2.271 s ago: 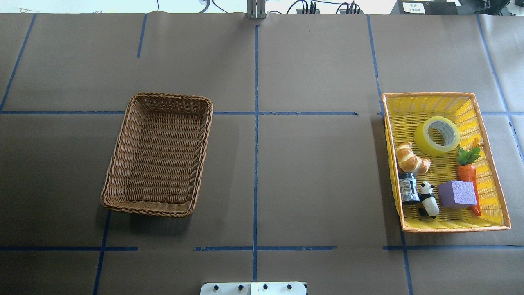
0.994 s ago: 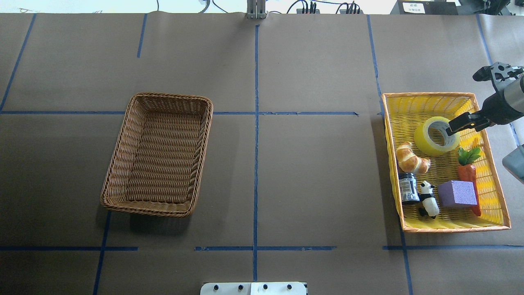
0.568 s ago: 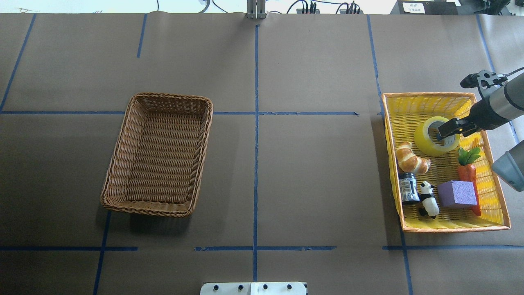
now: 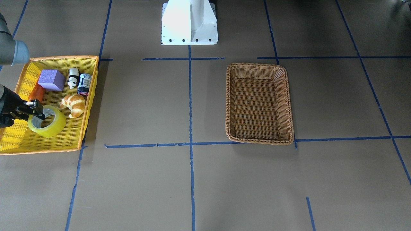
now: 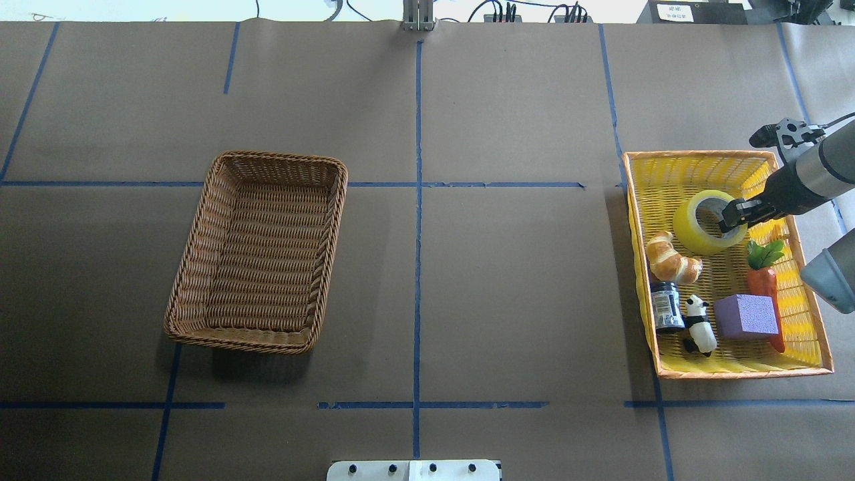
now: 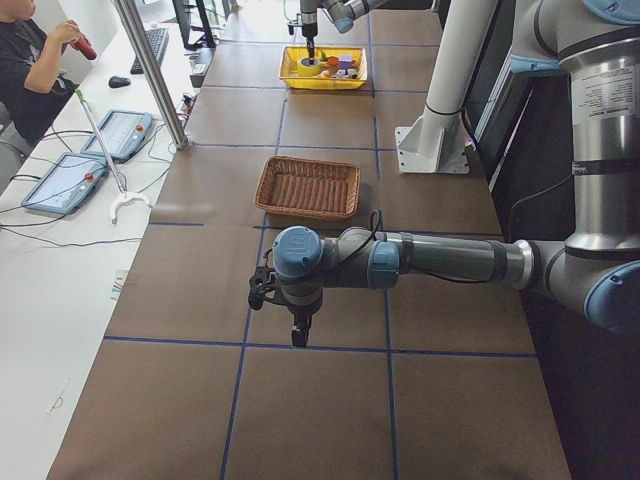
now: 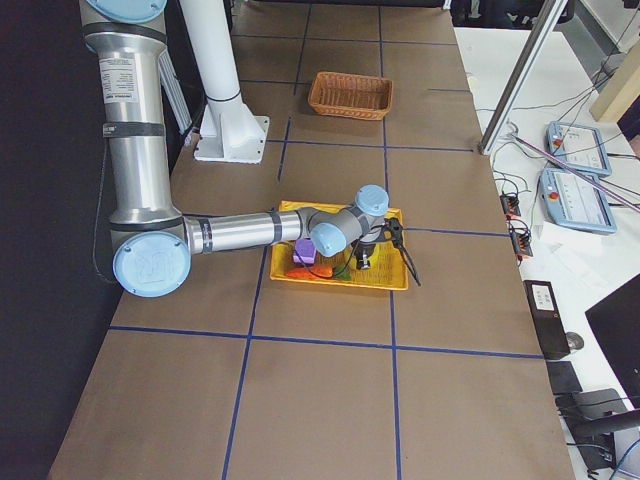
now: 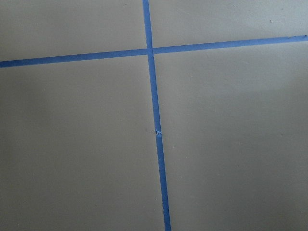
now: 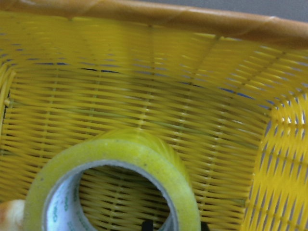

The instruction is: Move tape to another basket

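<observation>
- Since 0.6 s ago the right gripper (image 5: pixel 729 219) has sunk onto the tape (image 5: pixel 691 235), nudging it slightly sideways in the yellow basket (image 5: pixel 698 155).
- Its jaws stand part-open astride the roll's wall, one finger inside the core, nothing clamped yet.
- Best to close squarely, lift straight up clear of the croissant (image 5: pixel 673 259), then carry it to the wicker basket (image 5: pixel 194 257).
- Left gripper (image 6: pixel 298 335): idle; cannot tell whether it is open or closed.

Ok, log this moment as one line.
right claw: open, straddling tape wall | tape: in yellow tray | basket: no tape | left claw: parked, state unclear
</observation>
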